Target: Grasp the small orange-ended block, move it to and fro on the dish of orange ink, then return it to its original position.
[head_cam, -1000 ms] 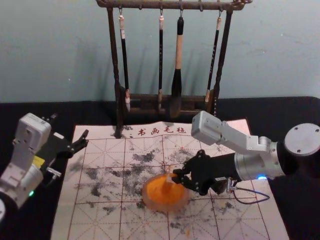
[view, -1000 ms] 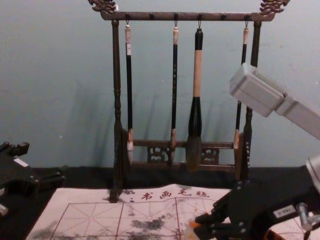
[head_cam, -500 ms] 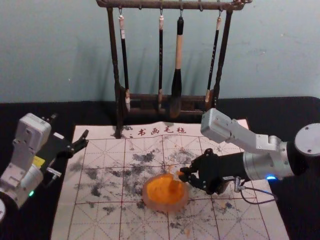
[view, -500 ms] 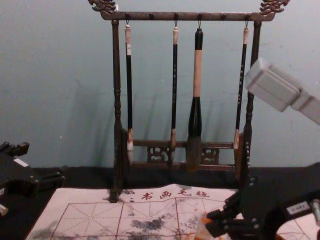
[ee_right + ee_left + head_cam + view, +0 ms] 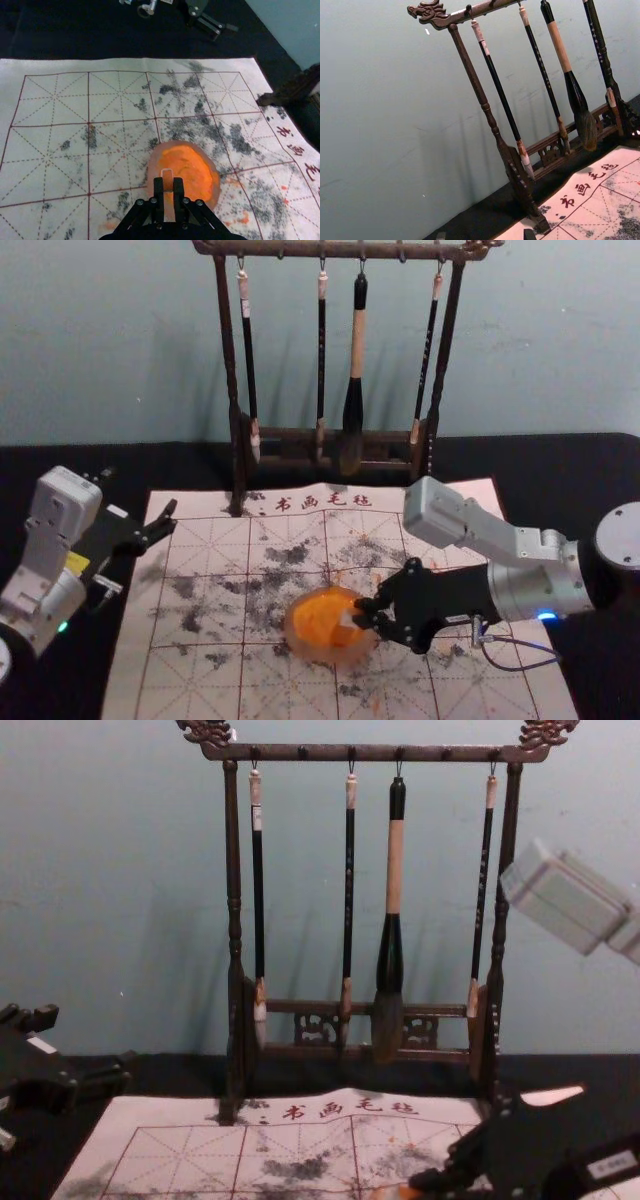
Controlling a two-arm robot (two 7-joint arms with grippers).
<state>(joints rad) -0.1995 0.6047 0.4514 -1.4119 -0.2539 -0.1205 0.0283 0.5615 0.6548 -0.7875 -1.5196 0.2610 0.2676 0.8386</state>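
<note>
Orange ink [image 5: 192, 172] wants light, level strokes inside the dish [image 5: 154, 156]; your right gripper [image 5: 362, 616], closed to block width, pinches the block [image 5: 167, 179] over it. Left gripper [image 5: 138, 496] hangs open beside the mat [image 5: 190, 690].

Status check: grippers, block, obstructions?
Right gripper shut on block, over dish; ink contact unclear. Left gripper open, parked left. Rack behind, seemingly no obstruction.
</note>
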